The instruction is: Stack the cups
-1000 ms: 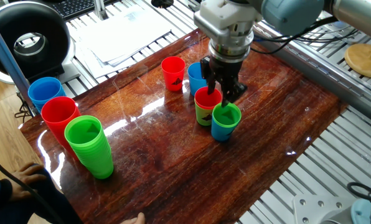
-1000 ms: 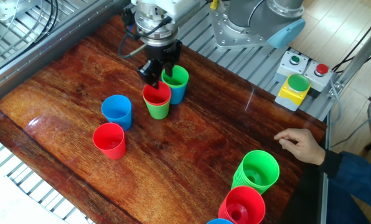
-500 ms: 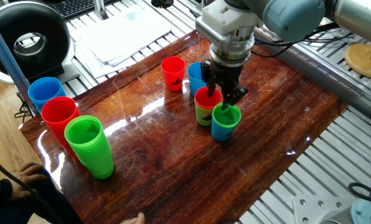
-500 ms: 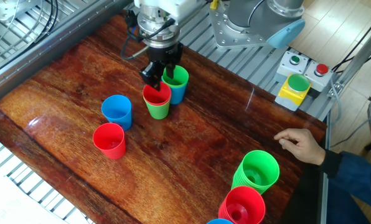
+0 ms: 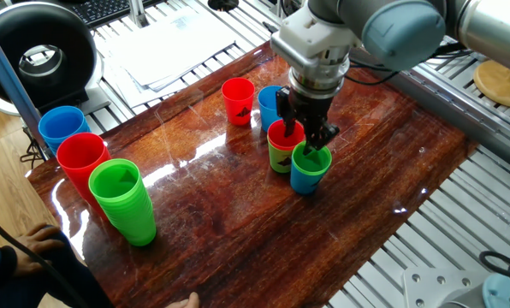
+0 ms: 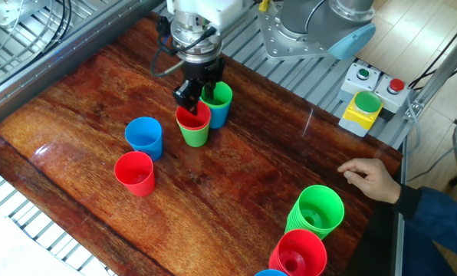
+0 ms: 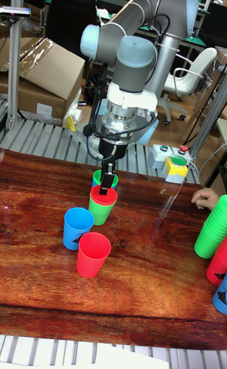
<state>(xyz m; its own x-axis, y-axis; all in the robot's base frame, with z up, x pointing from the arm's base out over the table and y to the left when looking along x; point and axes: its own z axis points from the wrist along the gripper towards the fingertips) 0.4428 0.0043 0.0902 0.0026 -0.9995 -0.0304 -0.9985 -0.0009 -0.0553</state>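
cups: red-in-green pair (image 5: 283,143) just under your jaws | jaw gap unreadable (fingers overlap rims) | risk: snagging adjacent green-in-blue pair (image 5: 310,167), toppling both.

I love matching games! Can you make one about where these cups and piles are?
1 red cup by the arm
2 blue cup by the arm
3 lone blue cup
4 tall green pile

A near a person's hand
B holds the upper green cup
C beside the lone red cup
D sits in the lower green cup

Pairs: 1-D, 2-B, 3-C, 4-A
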